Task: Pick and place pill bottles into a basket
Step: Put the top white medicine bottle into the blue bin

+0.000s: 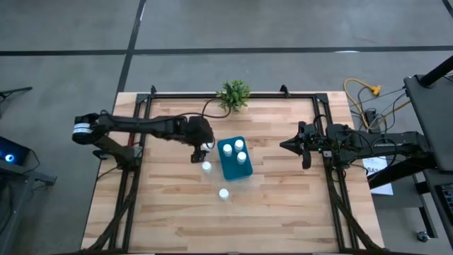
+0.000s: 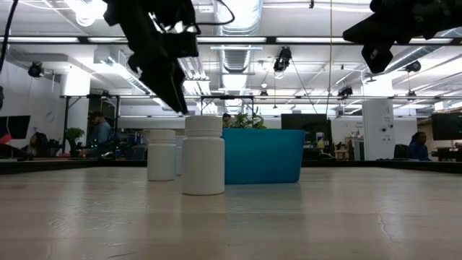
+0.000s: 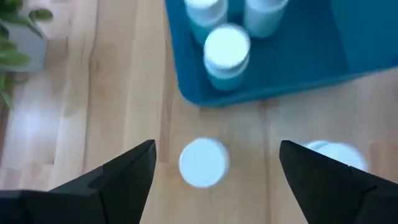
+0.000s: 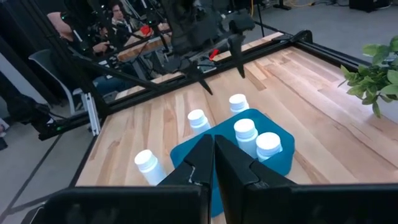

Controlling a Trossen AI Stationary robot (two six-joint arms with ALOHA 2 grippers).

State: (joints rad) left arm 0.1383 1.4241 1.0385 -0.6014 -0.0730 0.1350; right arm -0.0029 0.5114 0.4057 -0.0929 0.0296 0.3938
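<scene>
Here we start at the near side of the table (image 1: 170,212), where one bottle (image 1: 224,193) stands alone on the wood, just off the basket's near end. A little farther in, a second bottle (image 1: 207,167) stands just beside the basket's (image 1: 230,168) left wall, and the left gripper (image 1: 202,145) hangs above it with its fingers (image 3: 127,171) spread wide and nothing between them; its wrist view looks straight down on that white cap (image 3: 203,162), which sits between the two tips. The basket itself lies mid-table and already holds three bottles (image 1: 236,151) toward its far end. Well off to the right, the right gripper (image 1: 291,145) waits above the table with its fingers pressed together, holding nothing. At the far edge stands a small plant (image 1: 234,93). We judge the next move to be a straight drop onto the loose bottle on the left, and the risks follow from how close it sits to another loose bottle: a finger coming down on the right could catch that one and shove it, or clip the cap and tip the bottle over. A grip taken too high, on the cap alone, could also let it slip during the lift.
</scene>
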